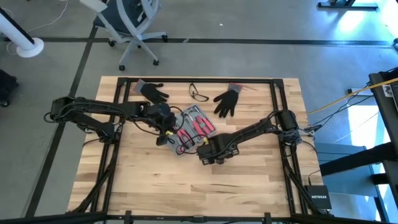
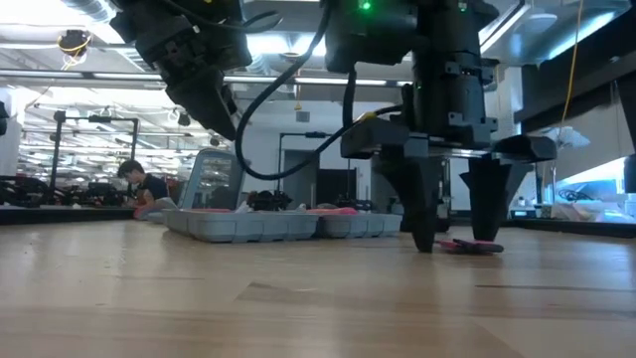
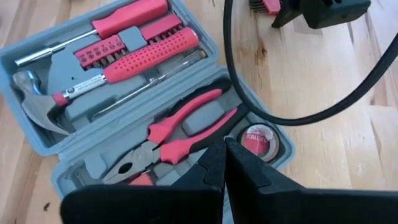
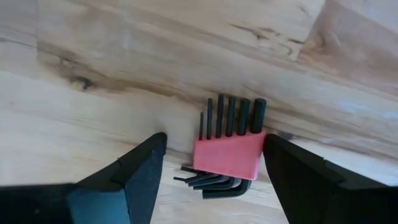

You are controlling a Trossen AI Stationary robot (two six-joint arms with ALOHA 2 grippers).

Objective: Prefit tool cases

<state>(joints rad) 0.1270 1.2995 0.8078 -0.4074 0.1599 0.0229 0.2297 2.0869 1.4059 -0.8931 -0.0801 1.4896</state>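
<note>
The blue-grey tool case [image 1: 189, 127] lies open on the wooden table, its recesses holding a hammer [image 3: 37, 102], a red-handled screwdriver and pliers [image 3: 168, 134]. My left gripper [image 3: 224, 155] hangs shut above the case's near edge, clear of it in the low view [image 2: 227, 124]. My right gripper [image 4: 214, 146] points down, open, close over the table to the right of the case [image 1: 211, 154]. Its fingers [image 4: 143, 165] stand on either side of a red holder of black hex keys [image 4: 229, 154], which lies flat on the wood [image 2: 467, 246].
Two black gloves [image 1: 152, 91] [image 1: 227, 99] and a pair of glasses [image 1: 199, 94] lie near the table's far edge. A black frame [image 1: 273, 99] runs around the work area. Bare wood lies toward the near edge. A person [image 2: 139, 184] sits in the room beyond.
</note>
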